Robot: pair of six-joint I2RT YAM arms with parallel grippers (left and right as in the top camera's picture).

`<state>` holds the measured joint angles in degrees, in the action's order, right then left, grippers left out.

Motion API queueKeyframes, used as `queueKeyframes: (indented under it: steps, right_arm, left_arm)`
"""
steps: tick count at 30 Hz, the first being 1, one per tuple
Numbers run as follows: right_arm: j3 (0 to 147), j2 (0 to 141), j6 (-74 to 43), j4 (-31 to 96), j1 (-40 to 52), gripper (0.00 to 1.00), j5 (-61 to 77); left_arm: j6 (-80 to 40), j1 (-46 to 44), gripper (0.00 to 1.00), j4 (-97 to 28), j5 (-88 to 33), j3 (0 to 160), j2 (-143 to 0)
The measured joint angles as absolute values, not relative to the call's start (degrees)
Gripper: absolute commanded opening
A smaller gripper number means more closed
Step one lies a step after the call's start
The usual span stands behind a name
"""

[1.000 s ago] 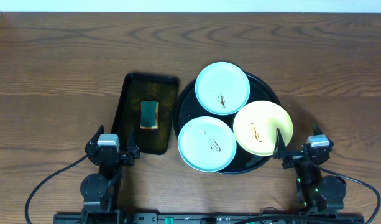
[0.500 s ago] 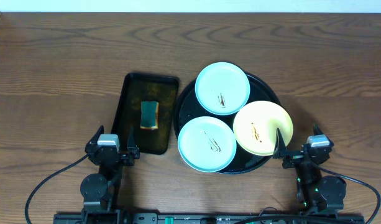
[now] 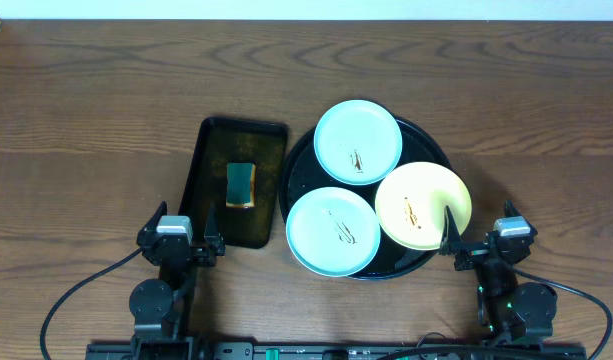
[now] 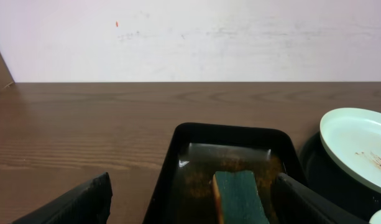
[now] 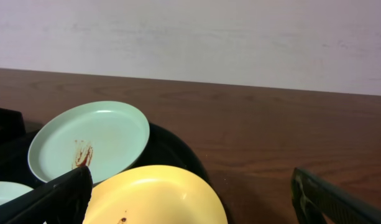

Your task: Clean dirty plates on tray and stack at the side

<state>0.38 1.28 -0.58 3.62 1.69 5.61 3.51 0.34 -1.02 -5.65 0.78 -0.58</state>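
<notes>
Three plates lie on the round black tray (image 3: 298, 172): a mint plate (image 3: 357, 141) at the back, a second mint plate (image 3: 333, 231) at the front left, and a yellow plate (image 3: 422, 205) at the right. Each has a small brown smear at its centre. My left gripper (image 3: 176, 243) is open and empty at the front left, by the near end of the sponge tray. My right gripper (image 3: 481, 240) is open and empty at the front right, just beside the yellow plate (image 5: 159, 196). The back mint plate also shows in the right wrist view (image 5: 87, 140).
A rectangular black tray (image 3: 235, 180) stands left of the round tray, with wet brownish liquid and a green sponge (image 3: 241, 184) in it; the sponge also shows in the left wrist view (image 4: 238, 198). Bare wooden table lies all round.
</notes>
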Motion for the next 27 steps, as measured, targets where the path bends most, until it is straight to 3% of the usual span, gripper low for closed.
queueKeyframes:
  steps: [14, 27]
  right_arm:
    - [0.4, 1.3, -0.6, 3.6, 1.7, 0.99, 5.5]
    - [2.6, 6.7, -5.0, 8.0, 1.7, 0.99, 2.6]
  left_arm:
    - [3.4, 0.3, 0.82, -1.7, -5.6, 1.0, -0.8]
    - [0.8, 0.3, 0.82, -19.8, -6.1, 16.7, -17.6]
